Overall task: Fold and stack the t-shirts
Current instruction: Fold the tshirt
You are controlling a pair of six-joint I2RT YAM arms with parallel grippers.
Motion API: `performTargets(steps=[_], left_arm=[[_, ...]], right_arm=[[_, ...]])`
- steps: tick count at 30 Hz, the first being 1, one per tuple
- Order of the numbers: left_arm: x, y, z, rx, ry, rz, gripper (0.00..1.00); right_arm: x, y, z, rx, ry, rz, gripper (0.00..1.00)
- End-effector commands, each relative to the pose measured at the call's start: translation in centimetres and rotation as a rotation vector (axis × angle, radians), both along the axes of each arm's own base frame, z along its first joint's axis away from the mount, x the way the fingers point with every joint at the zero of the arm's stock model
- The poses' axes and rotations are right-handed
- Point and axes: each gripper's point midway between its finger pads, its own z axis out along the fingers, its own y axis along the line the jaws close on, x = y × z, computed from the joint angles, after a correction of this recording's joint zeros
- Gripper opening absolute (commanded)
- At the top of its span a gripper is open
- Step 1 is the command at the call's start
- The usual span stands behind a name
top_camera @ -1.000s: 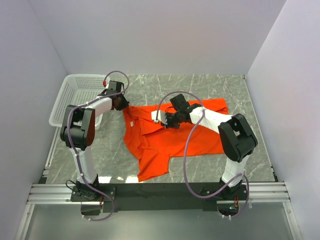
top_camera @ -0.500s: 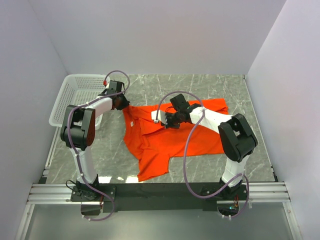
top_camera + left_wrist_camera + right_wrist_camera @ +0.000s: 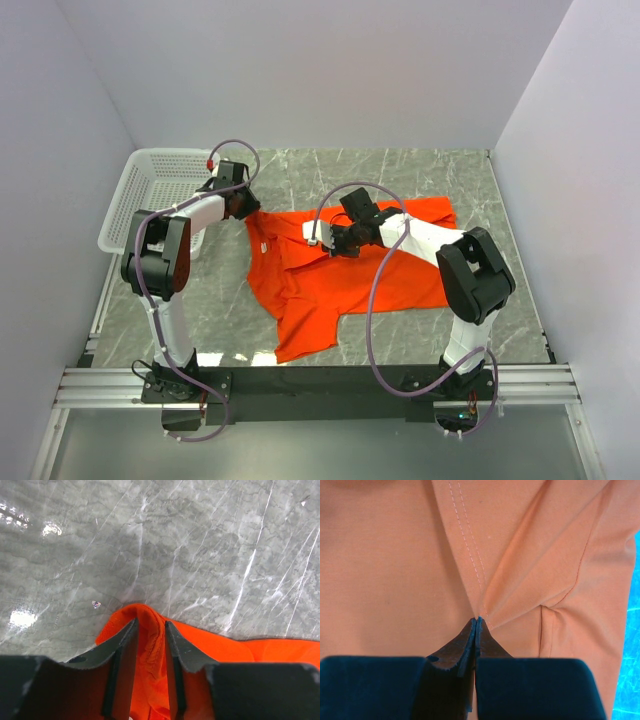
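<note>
One bright orange-red t-shirt (image 3: 330,290) lies crumpled and partly spread on the grey marble table (image 3: 400,170). My left gripper (image 3: 245,207) is at the shirt's far left corner. In the left wrist view its jaws (image 3: 150,625) are slightly open around a raised fold of the orange cloth (image 3: 240,655). My right gripper (image 3: 335,240) is over the shirt's upper middle. In the right wrist view its jaws (image 3: 477,620) are pressed together, pinching the cloth (image 3: 385,555) where creases and a stitched seam meet.
A white plastic mesh basket (image 3: 150,195) stands at the far left of the table, just left of my left arm. White walls close in the table at the back and sides. Bare marble shows behind the shirt and to its right.
</note>
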Motion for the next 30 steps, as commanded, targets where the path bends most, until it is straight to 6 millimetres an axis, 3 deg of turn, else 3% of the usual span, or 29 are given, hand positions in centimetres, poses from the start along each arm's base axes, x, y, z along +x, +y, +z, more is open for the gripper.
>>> performTargets(steps=[1,6,11,17,21,30], left_arm=[[1.1,-0.6,1.8,-0.006,-0.044,-0.015,0.32],[0.7,-0.7,0.4,-0.006,-0.008,-0.018,0.24],[0.4,-0.8,0.1,-0.005,-0.001,-0.039,0.01],[-1.1,0.4,0.6,0.017,-0.013,-0.012,0.0],[-1.6,1.2,2.4,0.028,-0.054,0.016,0.0],[-2.0,1.6,0.9,0.029,-0.008,0.027,0.0]], right_arm=[[0.5,0.8,2.2,0.043,-0.036,0.007,0.02],[0.4,0.8,2.1,0.042,-0.034,0.006,0.02],[0.5,0.8,2.1,0.039,-0.04,0.01,0.02],[0.6,0.7,2.2,0.038,-0.044,0.008,0.02],[0.7,0.5,1.9,0.022,-0.046,0.001,0.02],[1.3,-0.6,1.2,-0.037,-0.075,-0.023,0.04]])
